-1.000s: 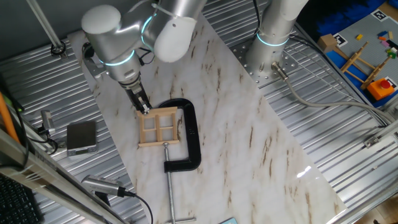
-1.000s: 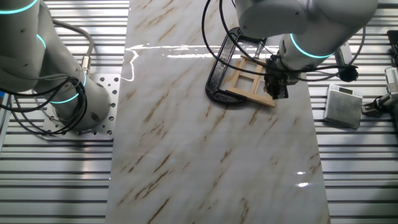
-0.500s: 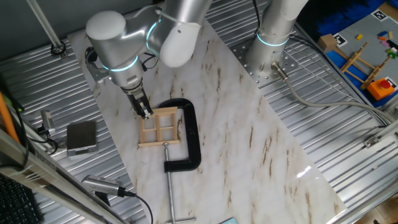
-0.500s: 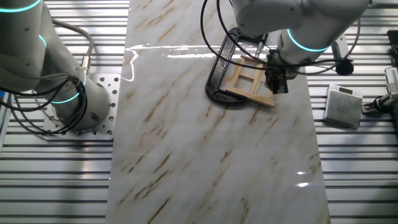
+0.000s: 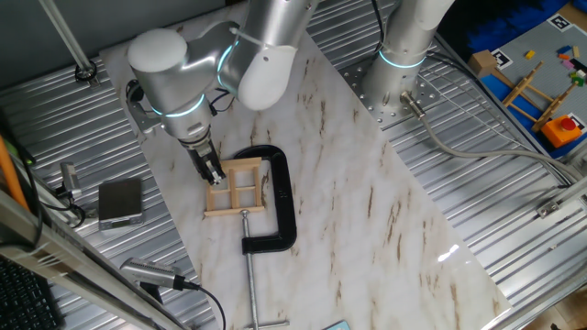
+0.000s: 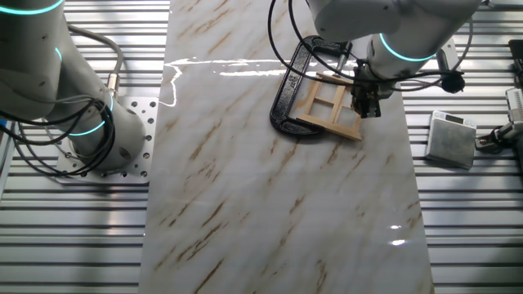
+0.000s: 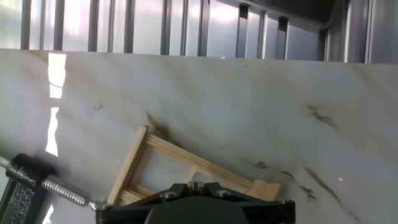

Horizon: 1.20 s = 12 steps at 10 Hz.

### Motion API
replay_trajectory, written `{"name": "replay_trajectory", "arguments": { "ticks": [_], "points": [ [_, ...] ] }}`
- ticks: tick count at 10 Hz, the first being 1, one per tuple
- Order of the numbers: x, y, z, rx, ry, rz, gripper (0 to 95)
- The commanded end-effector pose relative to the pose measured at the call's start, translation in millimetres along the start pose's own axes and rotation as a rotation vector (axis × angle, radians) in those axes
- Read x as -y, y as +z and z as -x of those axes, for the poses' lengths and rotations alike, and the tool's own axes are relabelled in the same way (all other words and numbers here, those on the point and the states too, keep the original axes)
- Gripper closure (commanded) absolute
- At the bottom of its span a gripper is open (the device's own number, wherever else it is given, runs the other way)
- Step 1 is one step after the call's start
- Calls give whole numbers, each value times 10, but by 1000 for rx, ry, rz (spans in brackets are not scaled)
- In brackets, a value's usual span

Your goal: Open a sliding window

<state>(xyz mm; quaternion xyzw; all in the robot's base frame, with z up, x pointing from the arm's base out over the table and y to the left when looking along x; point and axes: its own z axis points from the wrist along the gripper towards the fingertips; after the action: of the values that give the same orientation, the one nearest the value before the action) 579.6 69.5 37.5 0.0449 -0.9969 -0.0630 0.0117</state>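
On the white marble-patterned surface, the small square light-wood sliding window is lying flat inside the black C-clamp with a steel screw, the screw tip touching its frame. The black two-finger gripper is standing over the frame's side away from the clamp's spine; whether its fingers are spread or pinching the wood I cannot tell. A small grey box is sitting on the ribbed metal beside the surface

One sliding window, one C-clamp, two arms
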Motion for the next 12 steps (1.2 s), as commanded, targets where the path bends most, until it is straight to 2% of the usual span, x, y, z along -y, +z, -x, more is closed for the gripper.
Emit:
{"name": "replay_trajectory", "arguments": {
  "ticks": [1,6,7,12],
  "points": [
    [-28,22,10,-2,0,1,760],
    [-64,56,-39,1,6,10,760],
    [-79,72,-50,-5,21,10,570],
    [-119,101,-30,2,109,7,570]
  ]
}}
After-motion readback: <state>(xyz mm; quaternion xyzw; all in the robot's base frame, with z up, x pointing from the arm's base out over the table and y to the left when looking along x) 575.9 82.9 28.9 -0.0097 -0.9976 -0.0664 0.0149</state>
